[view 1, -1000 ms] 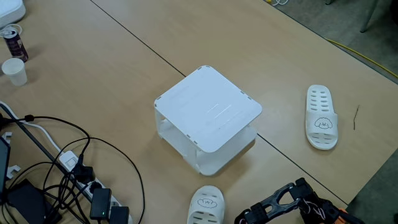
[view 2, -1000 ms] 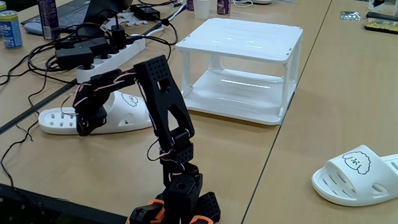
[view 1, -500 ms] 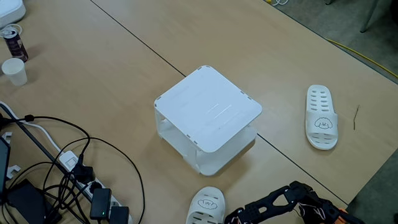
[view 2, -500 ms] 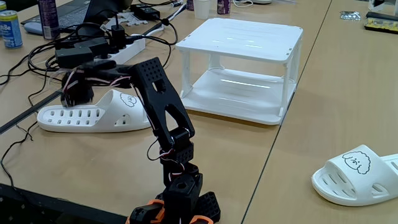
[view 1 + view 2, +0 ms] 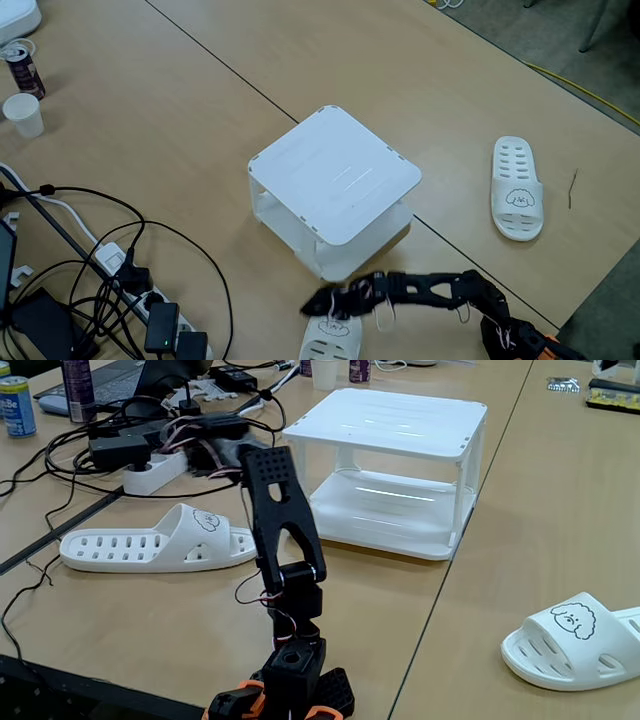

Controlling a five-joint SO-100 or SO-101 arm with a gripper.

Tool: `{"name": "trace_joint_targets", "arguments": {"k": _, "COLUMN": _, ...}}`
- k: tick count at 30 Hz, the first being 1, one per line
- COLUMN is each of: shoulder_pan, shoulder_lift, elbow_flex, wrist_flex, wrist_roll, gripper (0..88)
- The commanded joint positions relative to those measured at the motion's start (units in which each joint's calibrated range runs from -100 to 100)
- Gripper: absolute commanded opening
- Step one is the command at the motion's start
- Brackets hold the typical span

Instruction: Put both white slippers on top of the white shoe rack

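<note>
**A:** So where are the white slippers? One (image 5: 150, 545) is lying flat on the counter (image 5: 500, 510) to the left of the white shoe rack (image 5: 385, 425) in the low side view, toe end pointing right, little face drawing on the strap. The other (image 5: 570, 640) is way off at the right edge, well apart from the rack. Rack top is bare, so by my read neither one is placed yet.

**B:** And the hand? I see it in the top-down view (image 5: 335, 300), stretched out over the near slipper (image 5: 330, 345), just in front of the rack's corner (image 5: 335, 175).

**A:** Yeah, but it's motion-blurred in both fixed views. I honestly can't tell if the fingers are wide or narrow, and it doesn't look like it's carrying anything, since the slipper is sitting on the counter.

**B:** So the step is grabbing that near slipper?

**A:** That's my guess. I'd come down over the strap, where there's an arch to close on, instead of pinching the flat sole. Then lift high enough to clear the rack's top edge before swinging over, because the rack is right beside it.

**B:** Views differ much?

**A:** Top-down one shows how the slipper sits relative to the rack corner, but cuts the slipper off at the bottom edge. The side one shows the whole slipper, the rack's two tiers, and the mess of cables and a power strip (image 5: 150, 470) behind the arm, worth not snagging.
</note>
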Motion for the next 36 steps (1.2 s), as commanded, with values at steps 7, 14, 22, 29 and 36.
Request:
{"name": "trace_joint_targets", "arguments": {"k": 7, "shoulder_pan": 8.04, "shoulder_lift": -5.21, "elbow_flex": 3.8, "wrist_flex": -0.03, "wrist_roll": 0.42, "gripper": 0.7}}
{"name": "trace_joint_targets", "arguments": {"k": 14, "shoulder_pan": 8.61, "shoulder_lift": 1.6, "elbow_flex": 2.26, "wrist_flex": -0.29, "wrist_roll": 0.42, "gripper": 0.7}}
{"name": "trace_joint_targets", "arguments": {"k": 22, "shoulder_pan": 6.97, "shoulder_lift": 12.12, "elbow_flex": -4.32, "wrist_flex": -0.37, "wrist_roll": 0.42, "gripper": 0.7}}
{"name": "trace_joint_targets", "arguments": {"k": 29, "shoulder_pan": 5.32, "shoulder_lift": 17.17, "elbow_flex": -7.39, "wrist_flex": -0.29, "wrist_roll": 0.42, "gripper": 0.7}}
{"name": "trace_joint_targets", "arguments": {"k": 36, "shoulder_pan": 4.09, "shoulder_lift": 15.23, "elbow_flex": 1.54, "wrist_flex": -0.12, "wrist_roll": 0.42, "gripper": 0.7}}
